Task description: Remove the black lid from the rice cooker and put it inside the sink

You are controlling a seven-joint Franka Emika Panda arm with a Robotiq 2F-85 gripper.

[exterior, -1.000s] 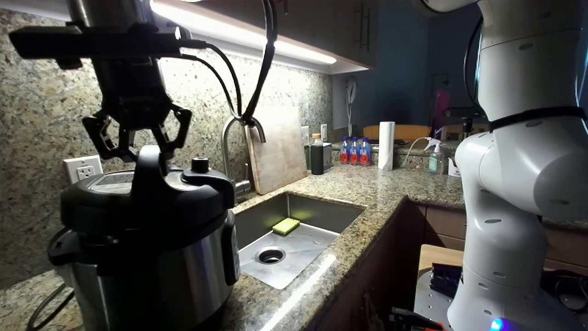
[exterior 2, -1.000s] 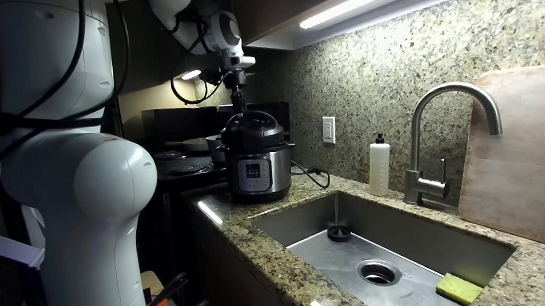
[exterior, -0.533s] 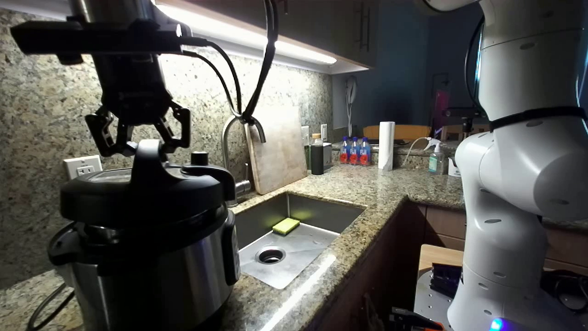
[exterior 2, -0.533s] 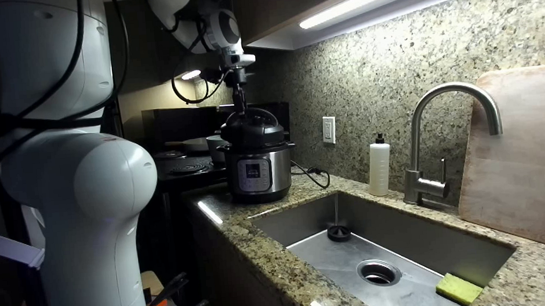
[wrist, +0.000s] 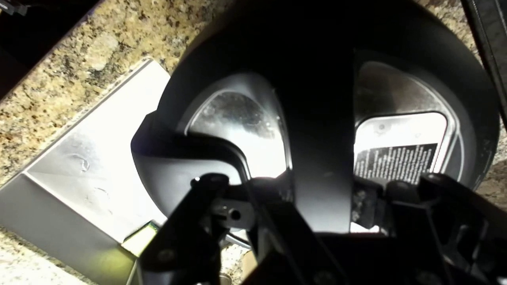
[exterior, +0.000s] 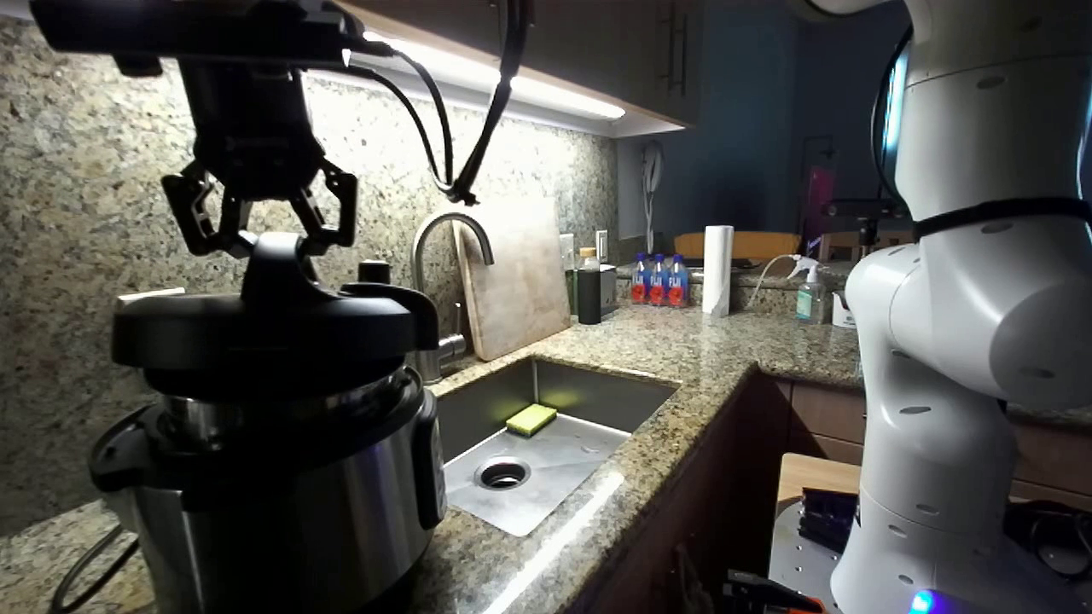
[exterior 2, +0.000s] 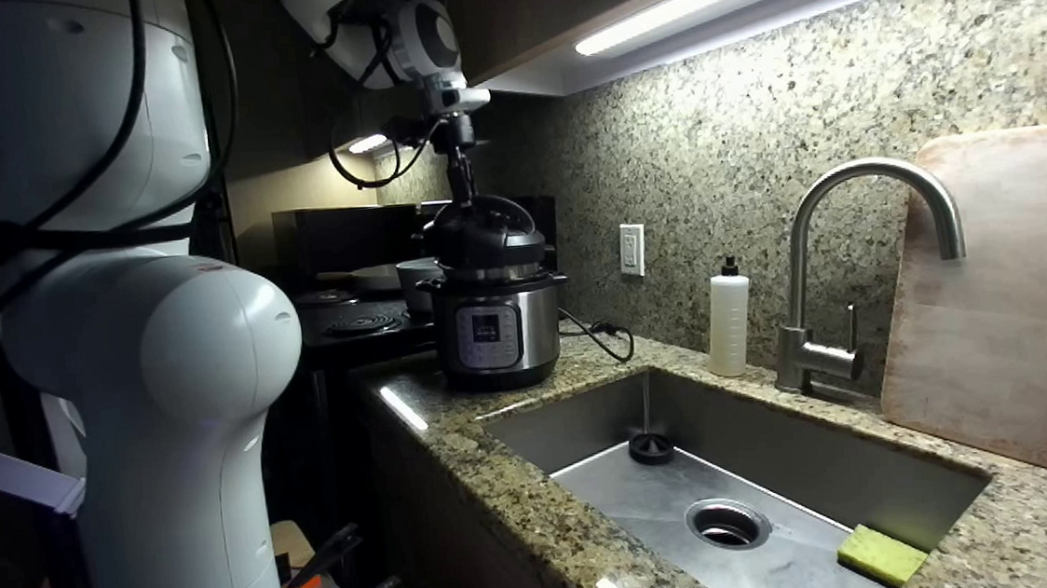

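Black two-finger gripper [exterior: 277, 245] narrow, holding the black arched handle [wrist: 323, 166] of the round, domed, glossy black lid [exterior: 264, 337]; wrist view: a fingertip [wrist: 363, 202] either side of it. Lid approx. level, handle up, held above black rim of lg. cylindrical brushed-steel rice cooker [exterior: 299, 520] in both ext. views. Shiny steel band [exterior 2: 496, 274] visible betw. lid & rim; can't tell if inner pot or lid underside. Cooker upright on speckled granite counter [exterior 2: 521, 500], beside rect. stainless-steel sink [exterior 2: 615, 502]; lid over cooker, outside sink. In sink: rect. yellow sponge [exterior 2: 880, 554] against wall, round black disc [exterior 2: 652, 448] in a corner, round metal-rimmed drain [exterior 2: 728, 523] in floor. Behind sink: curved brushed-metal faucet [exterior 2: 878, 167], translucent white plastic bottle [exterior 2: 730, 324] w/ black cap, lg. pale board [exterior 2: 1019, 292] leaning on speckled granite backsplash [exterior 2: 754, 136]. Beyond cooker, in an ext. view: black coil-burner stove [exterior 2: 364, 325] w/ grey pot [exterior 2: 417, 288].
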